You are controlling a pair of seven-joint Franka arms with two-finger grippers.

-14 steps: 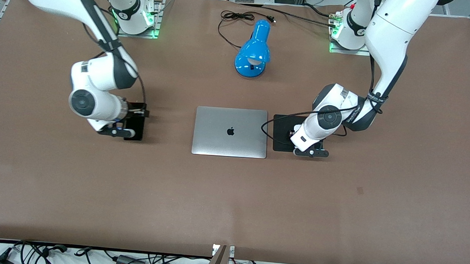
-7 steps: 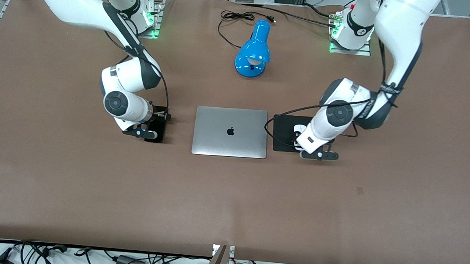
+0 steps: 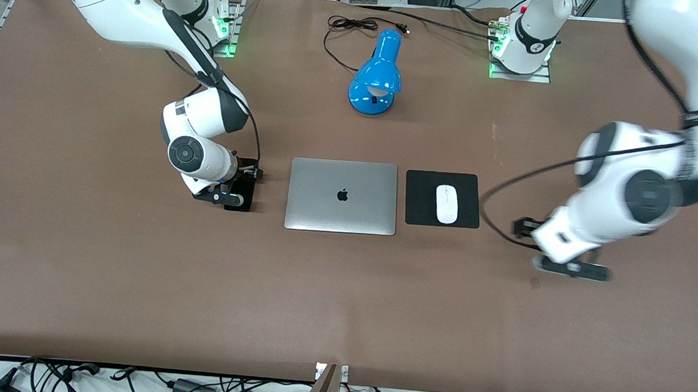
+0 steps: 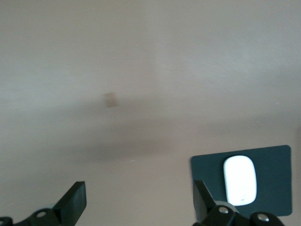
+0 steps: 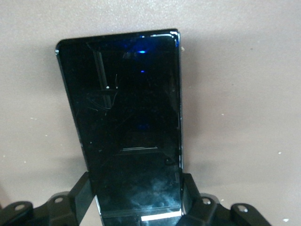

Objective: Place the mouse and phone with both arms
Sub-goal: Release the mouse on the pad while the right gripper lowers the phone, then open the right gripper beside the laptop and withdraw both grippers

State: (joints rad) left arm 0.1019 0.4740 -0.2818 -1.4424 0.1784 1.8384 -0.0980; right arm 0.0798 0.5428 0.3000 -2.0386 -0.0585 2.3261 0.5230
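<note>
The white mouse [image 3: 447, 203] lies on the black square pad [image 3: 421, 188], beside the laptop toward the left arm's end; both show in the left wrist view, mouse [image 4: 240, 179] and pad [image 4: 275, 162]. My left gripper [image 3: 526, 229] is open and empty over bare table toward the left arm's end of the pad; its fingers stand wide apart in the left wrist view [image 4: 138, 207]. My right gripper [image 3: 243, 181] is shut on the black phone [image 3: 240, 195], low at the table beside the laptop toward the right arm's end. In the right wrist view the phone [image 5: 124, 117] sits between the fingers [image 5: 82, 193].
A closed silver laptop [image 3: 341, 195] lies mid-table. A blue desk lamp [image 3: 376, 75] with a black cable [image 3: 349, 26] is farther from the front camera. A small tape mark [image 3: 534, 282] is on the brown table near the left gripper.
My left gripper has left the mouse on the pad and swung away toward the left arm's end. My right gripper has carried the phone closer to the laptop.
</note>
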